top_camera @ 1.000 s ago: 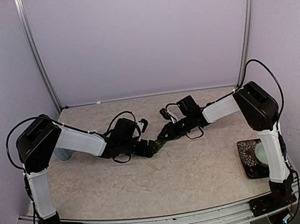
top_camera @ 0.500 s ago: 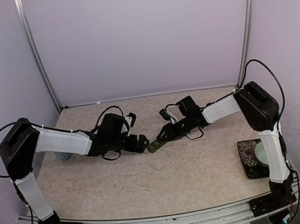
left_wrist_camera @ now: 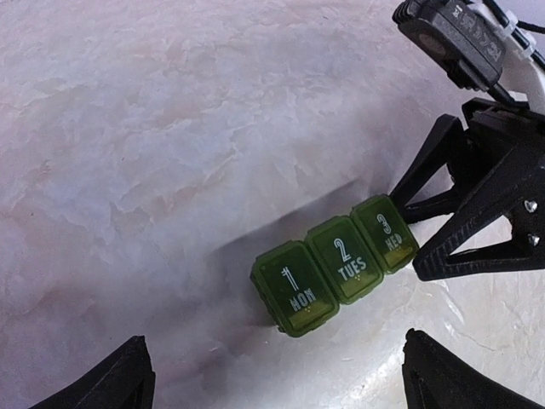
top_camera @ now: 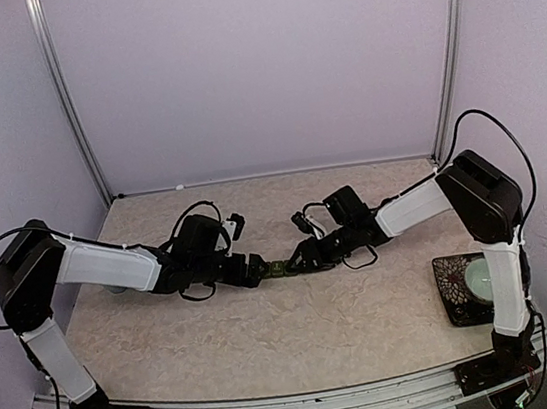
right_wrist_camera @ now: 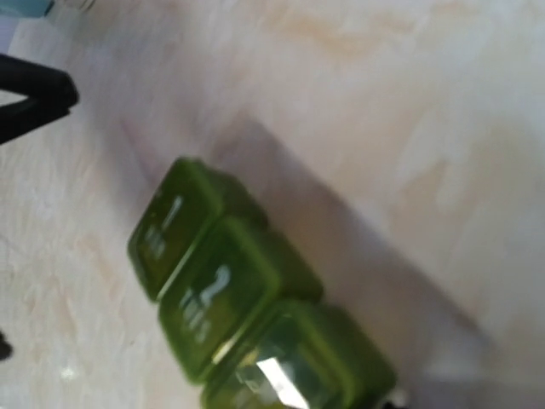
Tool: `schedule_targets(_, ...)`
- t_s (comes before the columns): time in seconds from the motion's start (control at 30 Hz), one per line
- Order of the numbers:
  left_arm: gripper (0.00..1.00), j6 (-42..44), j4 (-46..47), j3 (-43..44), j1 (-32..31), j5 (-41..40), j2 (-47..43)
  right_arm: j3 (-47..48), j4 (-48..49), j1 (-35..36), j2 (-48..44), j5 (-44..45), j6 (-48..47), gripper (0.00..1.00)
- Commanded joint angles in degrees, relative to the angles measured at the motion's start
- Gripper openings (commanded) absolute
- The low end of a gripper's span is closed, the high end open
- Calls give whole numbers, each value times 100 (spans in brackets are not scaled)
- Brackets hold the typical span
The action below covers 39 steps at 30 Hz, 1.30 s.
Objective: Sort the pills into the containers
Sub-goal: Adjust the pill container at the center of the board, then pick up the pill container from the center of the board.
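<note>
Dark green plastic three-compartment pill-box strip (left_wrist_camera: 336, 260) lies mid-way across the surface (left_wrist_camera: 170, 128), lids shut. The left pincer (left_wrist_camera: 274, 366) gapes beside it; the right pincer (left_wrist_camera: 407, 230) stands parted astride its WED end. Likely light, stiff, slick: pinch its narrow sides.

Beige marbled table, walled in lilac

A pale green bowl (top_camera: 477, 280) sits on a dark, patterned square tray (top_camera: 454, 294) near the table's (top_camera: 321, 334) right edge, partly hidden. Plain lilac walls (top_camera: 255, 66) rise behind, with a metal post (top_camera: 63, 101) in each rear corner.
</note>
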Motion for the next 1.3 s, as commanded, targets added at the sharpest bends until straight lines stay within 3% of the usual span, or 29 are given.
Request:
schedule_targets(0.0,99,552,316,-89,78,564,61,-287,-27,65,-296,123,-102,57)
schedule_targets(0.2,99,1048,526,-58,439,1428,33,-495,-50,65,-589,280,-1394,74)
schedule_targets(0.43,99,560,864,-316,767,1403,-47,-744,327,82,-869,871,-3037,92)
schedule_targets(0.8,99,135,1085,-804,576,1312,-397,165,-414,211,-231,864,-4706,87)
schedule_targets(1.13,99,-937,903,-647,624,1696,-223,208,-591,336,8,733,-5231,84)
schedule_targets(1.27,99,-1044,771,-514,631,1886,-114,302,-639,355,85,665,-5298,76)
